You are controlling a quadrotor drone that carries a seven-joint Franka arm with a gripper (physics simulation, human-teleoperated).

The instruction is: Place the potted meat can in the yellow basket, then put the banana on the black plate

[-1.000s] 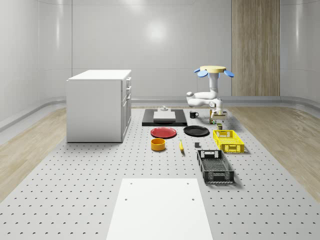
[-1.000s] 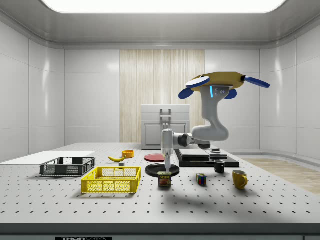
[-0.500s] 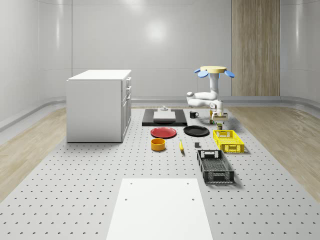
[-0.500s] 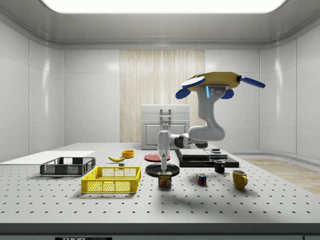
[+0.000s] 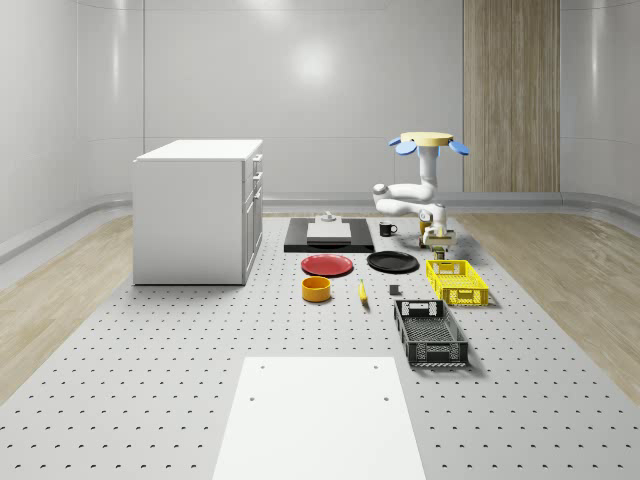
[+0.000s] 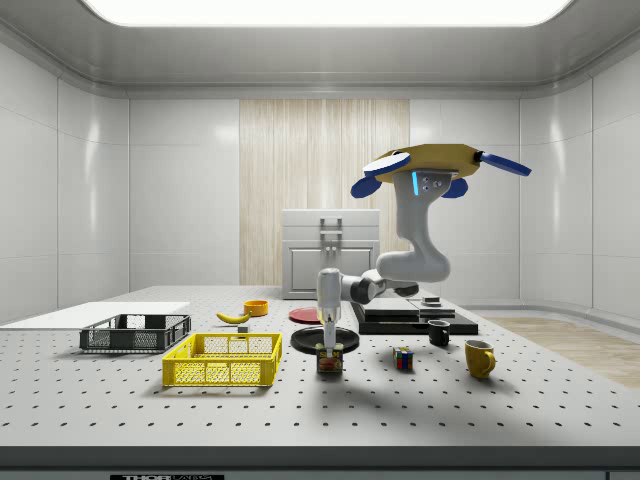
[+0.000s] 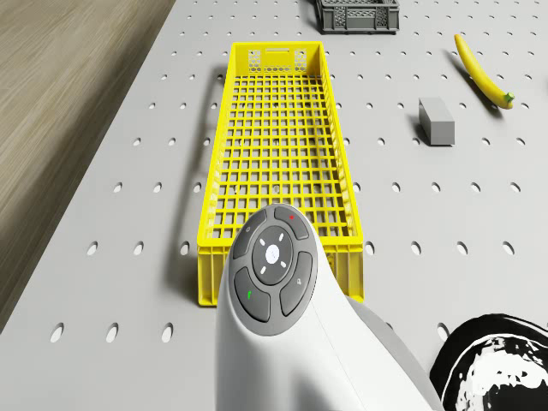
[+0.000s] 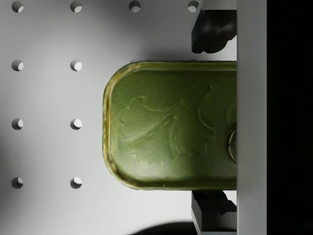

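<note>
Drone (image 6: 437,165) hovering over table, tool (image 6: 329,346) open w/ fingers (image 8: 210,29) astride potted meat can (image 8: 171,125), beside yellow basket (image 6: 223,360)

Hardly any writing is showing clearly enough to read. At the near edge of the table (image 6: 420,440), on the side view's left, a small dark label strip (image 6: 165,477) is carrying pale lettering, but the bottom of the picture is cutting it off and the letters are not making out as a word. The potted meat can (image 6: 329,364) is showing a printed side label too small to read, and its green top (image 8: 171,125) is bearing only an embossed leaf-like figure. The round button pad (image 7: 272,272) on the arm is showing tiny red and green marks, not letters.
</note>
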